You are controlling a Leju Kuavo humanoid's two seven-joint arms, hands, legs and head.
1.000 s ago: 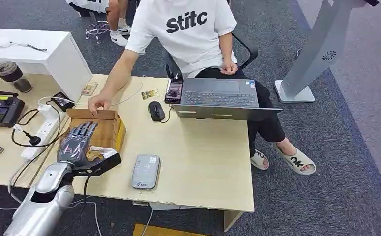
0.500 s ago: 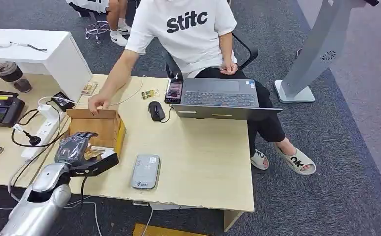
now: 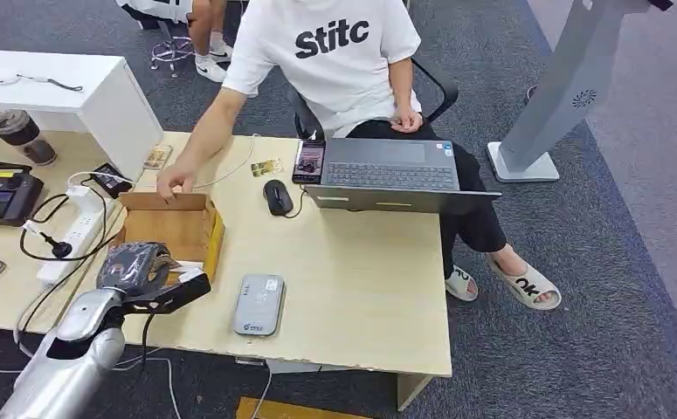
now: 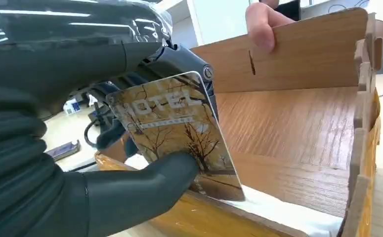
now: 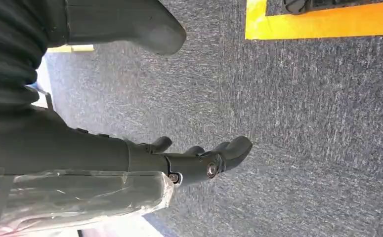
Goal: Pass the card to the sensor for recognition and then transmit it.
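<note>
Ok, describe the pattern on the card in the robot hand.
Golden-brown card with bare trees and "HOTEL" lettering; clearest in the left wrist view.

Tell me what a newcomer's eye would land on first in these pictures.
First, the robot's left hand pinching a hotel card between thumb and fingers at the near edge of the open wooden box on the desk. Next, the person in a white shirt seated across, one hand resting on the box's far wall. Then the grey card reader lying flat to the right of the box.
</note>
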